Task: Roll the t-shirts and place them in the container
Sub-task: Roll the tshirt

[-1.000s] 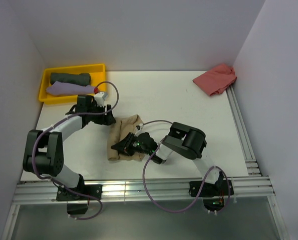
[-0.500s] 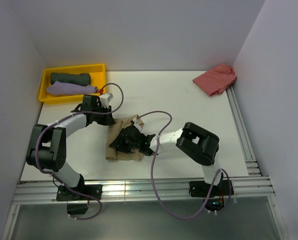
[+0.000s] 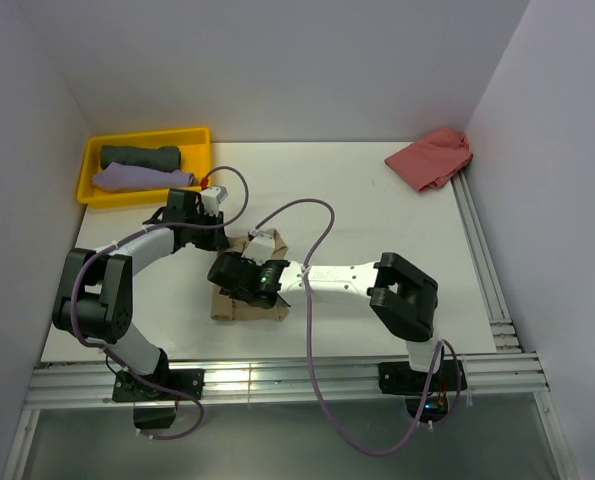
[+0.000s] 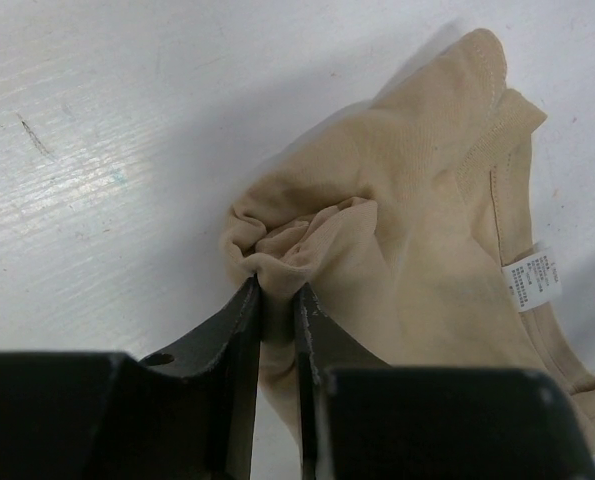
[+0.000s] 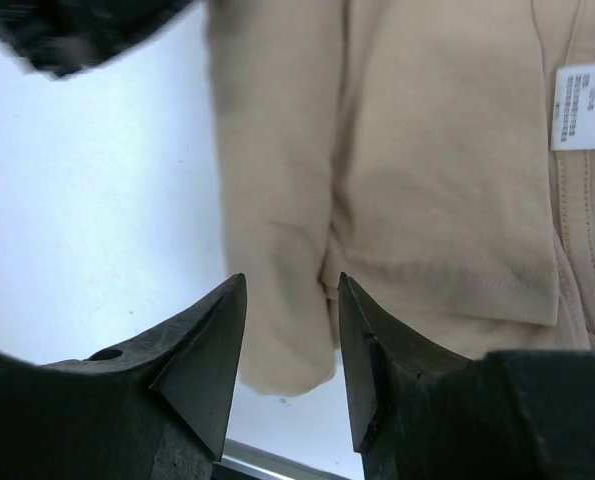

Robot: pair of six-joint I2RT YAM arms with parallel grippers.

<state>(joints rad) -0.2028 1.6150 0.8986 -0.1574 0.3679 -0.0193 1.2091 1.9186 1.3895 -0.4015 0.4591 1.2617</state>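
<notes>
Tan t-shirt [image 4: 417,200] lies crumpled on the white table [image 3: 397,220], toward the near-left part, between the two arms. From the overhead camera I see only its near edge and a far corner; the right wrist covers the middle of it.

Left gripper [image 4: 274,295]: clenched on a bunched fold at the tee's edge. In my left wrist view the two dark fingers stand close together with a puckered wad of tan cloth pinched between them. The rest of the garment spreads away up and to the right of that view. A white sewn-in label [image 4: 530,276] shows near the neck seam.

Right gripper [image 5: 290,280]: released, jaws spread. It hangs low over the tee, and the rounded end of a lengthwise fold lies in the gap between the tips. I cannot see either pad pressing the cloth.

Far-left corner: yellow tray [image 3: 147,134] holding two rolled tees. The dark grey-green t-shirt [image 3: 139,156] sits at the back, and the lilac t-shirt [image 3: 137,180] sits just in front, touching it.

Far-right corner: salmon-red t-shirt [image 3: 430,158], loosely heaped against the wall, well apart from both arms.
</notes>
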